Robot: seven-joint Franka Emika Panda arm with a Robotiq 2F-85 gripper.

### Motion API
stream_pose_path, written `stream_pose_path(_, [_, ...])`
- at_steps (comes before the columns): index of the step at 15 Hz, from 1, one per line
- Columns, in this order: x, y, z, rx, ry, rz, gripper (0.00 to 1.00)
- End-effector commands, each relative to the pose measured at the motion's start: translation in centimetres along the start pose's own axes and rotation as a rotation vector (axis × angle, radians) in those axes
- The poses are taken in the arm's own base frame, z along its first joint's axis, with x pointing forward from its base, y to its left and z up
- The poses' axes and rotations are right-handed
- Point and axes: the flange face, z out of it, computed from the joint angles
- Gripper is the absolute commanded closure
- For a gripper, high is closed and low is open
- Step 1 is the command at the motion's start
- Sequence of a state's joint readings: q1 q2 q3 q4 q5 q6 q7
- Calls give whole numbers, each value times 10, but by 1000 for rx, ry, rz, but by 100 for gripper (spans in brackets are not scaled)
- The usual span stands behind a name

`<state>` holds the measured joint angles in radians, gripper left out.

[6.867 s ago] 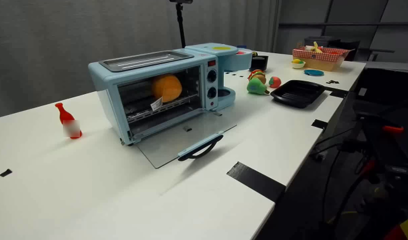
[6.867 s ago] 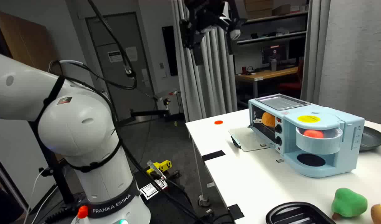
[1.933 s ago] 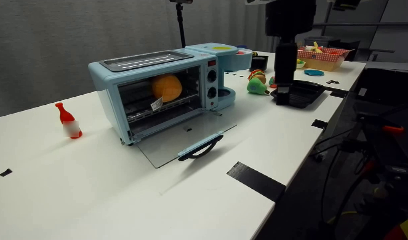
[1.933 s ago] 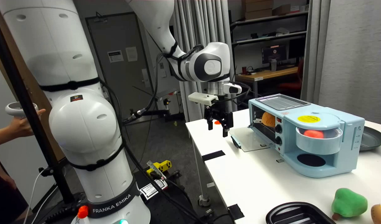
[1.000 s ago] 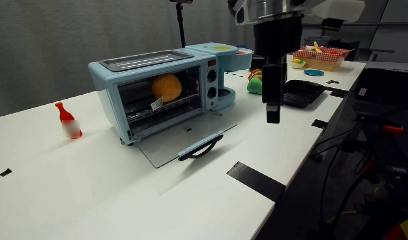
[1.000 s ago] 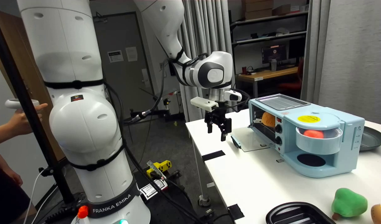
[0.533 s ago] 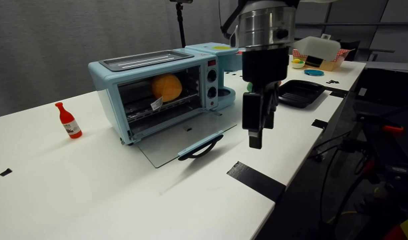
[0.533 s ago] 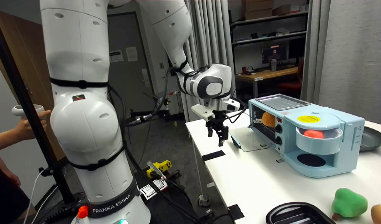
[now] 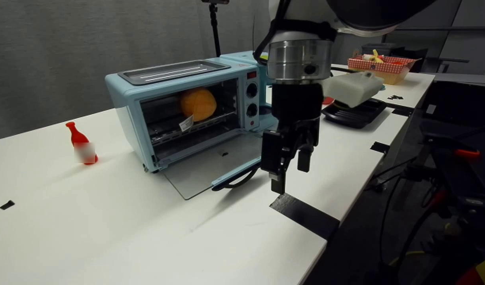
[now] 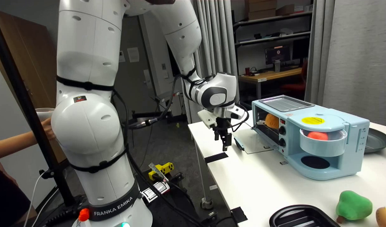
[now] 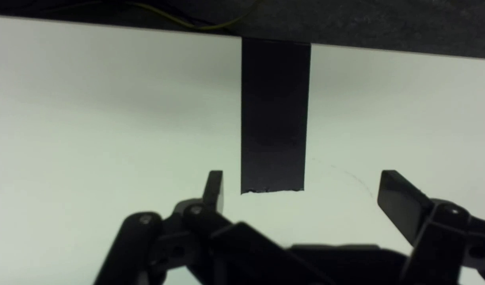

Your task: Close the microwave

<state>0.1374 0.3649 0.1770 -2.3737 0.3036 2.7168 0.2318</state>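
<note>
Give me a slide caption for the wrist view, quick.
Open, empty gripper over a white table, with a black tape strip running to the table's edge.

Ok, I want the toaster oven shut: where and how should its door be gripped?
Probably the middle of the dark handle, from the front: the door is folded down, putting the handle foremost, and its bowed shape leaves a gap behind.

Toaster oven [image 10: 292,138] door [image 10: 253,142] lowered; end effector [image 10: 221,142] near handle [image 10: 239,144], jaws apart; green toy [image 10: 353,205] beside black tray [image 10: 301,219].
</note>
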Motion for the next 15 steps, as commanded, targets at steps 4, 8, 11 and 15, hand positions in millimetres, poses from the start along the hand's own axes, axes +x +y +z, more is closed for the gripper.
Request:
stream_pose_path(4, [34,-7,17,-6,49,68,0])
stream_pose_path(8, [50,-4,26,-27,55,81,0])
stream_pose_path(11, [61,-1,31,-62,72,77,0])
stream_pose_path(15, [71,-1,30,-99,100,72,0])
